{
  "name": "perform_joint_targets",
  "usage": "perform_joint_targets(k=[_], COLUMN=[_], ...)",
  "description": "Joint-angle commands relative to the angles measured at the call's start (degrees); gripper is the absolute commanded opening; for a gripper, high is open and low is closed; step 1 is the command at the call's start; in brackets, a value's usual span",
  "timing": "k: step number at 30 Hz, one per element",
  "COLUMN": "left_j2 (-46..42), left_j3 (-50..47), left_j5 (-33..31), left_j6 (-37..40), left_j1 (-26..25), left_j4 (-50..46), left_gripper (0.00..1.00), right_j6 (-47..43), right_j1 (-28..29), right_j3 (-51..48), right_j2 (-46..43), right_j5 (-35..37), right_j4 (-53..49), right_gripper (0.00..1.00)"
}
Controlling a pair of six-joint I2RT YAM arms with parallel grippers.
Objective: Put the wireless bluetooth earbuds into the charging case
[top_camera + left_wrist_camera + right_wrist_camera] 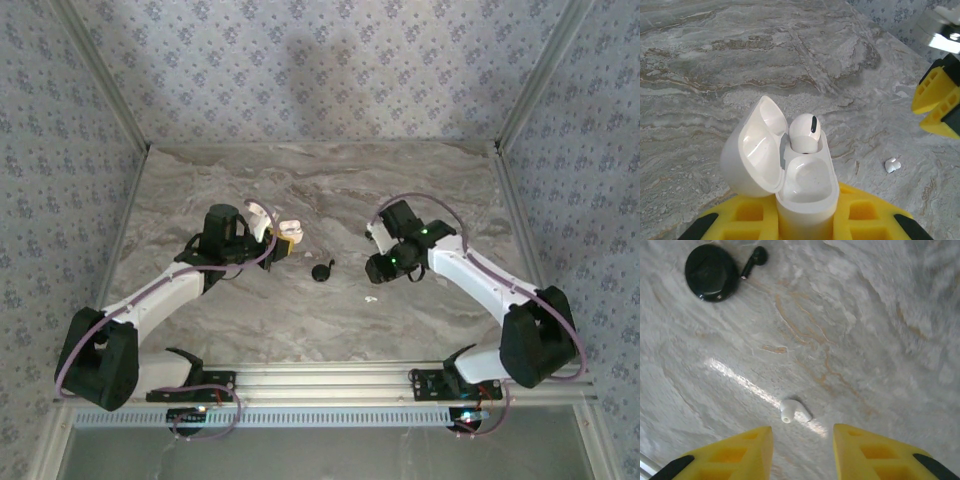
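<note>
The loose earbud (794, 411) lies on its side on the marble counter (865, 315), just ahead of the right fingers (735, 452) and centred in the gap between them. Those fingers are only partly open and hold nothing. The other earbud (805, 131) already sits in the far well of the charging case (807, 192). The near well is empty and the lid stands swung back. The left fingers (745, 215) are clamped on the lower body of the case and hold it upright, well to the left of the loose earbud in the top view.

The step in hand looks like the pickup. The earbud is tiny and glossy, so it will probably squirt out of an off-centre pinch. The right fingers should come straight down with the earbud centred between them and close gently across its body. They should grip it high enough that its lower end stays free to enter the empty well.

A black round puck (711, 272) and a small black stemmed piece (754, 259) lie farther out, well away from the approach.
</note>
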Motion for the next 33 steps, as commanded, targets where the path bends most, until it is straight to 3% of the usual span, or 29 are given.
perform_joint_targets(k=[1,8,12,21,33], left_j2=[-0.71,-0.97,-0.69,-0.71,-0.44], left_j3=[1.76,1.57,1.54,1.35,1.23], left_j5=[-0.24,-0.51,-0.68,-1.01,-0.95], left_j6=[0.72,0.9,0.99,1.14,1.07], left_j1=[-0.24,-0.27,-0.22,-0.26,-0.21], left_j4=[-0.6,-0.79,-0.79,-0.97,-0.97], left_gripper=[0.13,0.13,0.13,0.13,0.13], right_j6=[-23.46,-51.23,-57.74,-65.23,-68.22], right_j1=[0.36,0.51,1.7,5.76,7.24], right_j3=[-2.58,-10.04,-10.46,-10.28,-9.37], right_j2=[-3.21,-4.76,-1.3,5.32,9.95], right_j5=[-2.34,-5.46,-3.61,-0.19,2.42], right_j4=[0.77,5.18,6.08,11.43,12.13], right_gripper=[0.38,0.38,0.38,0.39,0.39])
